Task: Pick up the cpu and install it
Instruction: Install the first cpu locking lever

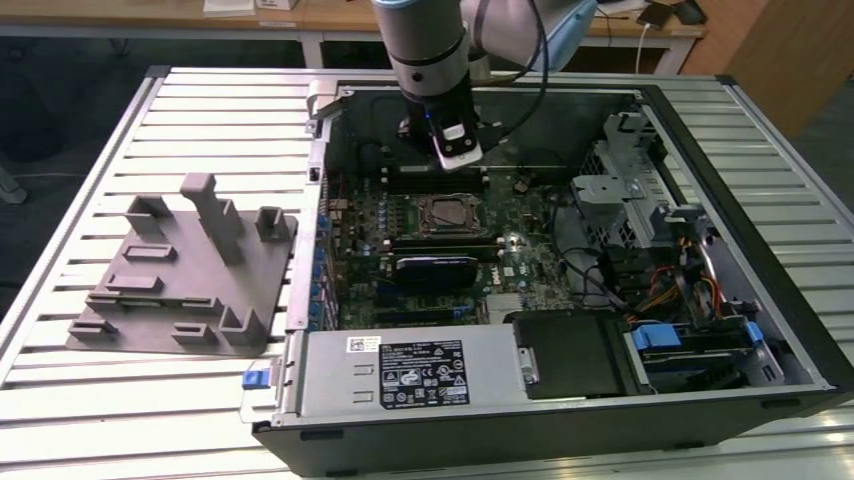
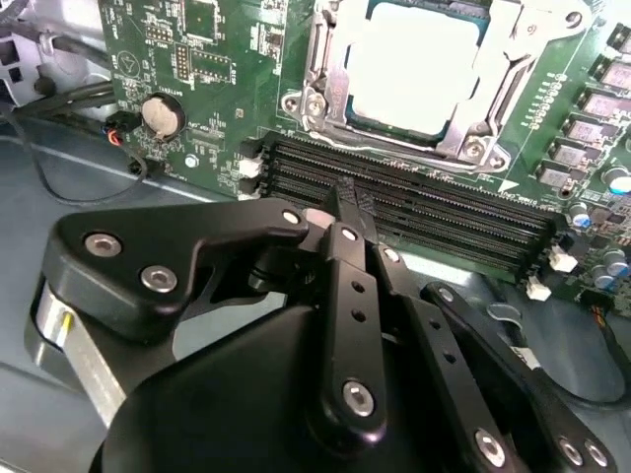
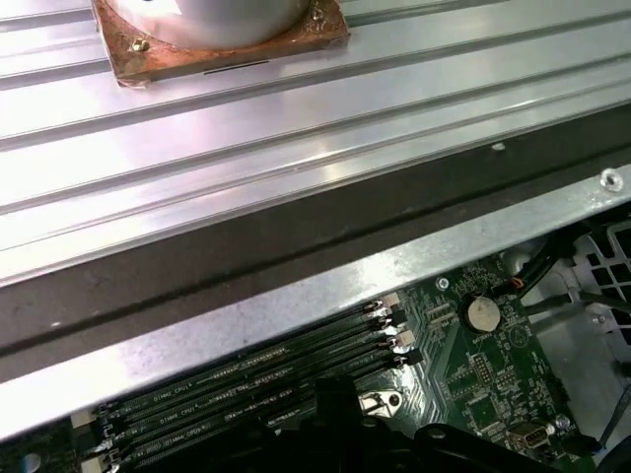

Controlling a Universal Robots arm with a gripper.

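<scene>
You cannot see the far edge of the cpu [image 2: 426, 67] in the second wrist view, because the picture's edge cuts it off, and the socket frame [image 2: 330, 74] covers its sides. The gripper [image 2: 353, 212] hides part of the memory slots [image 2: 444, 202] behind its black linkage. In the first wrist view, the copper-coloured plate [image 3: 222, 44] is cut off at the picture's edge. In the exterior view, the arm [image 1: 427, 50] hides the case wall [image 1: 561, 92] behind it.
</scene>
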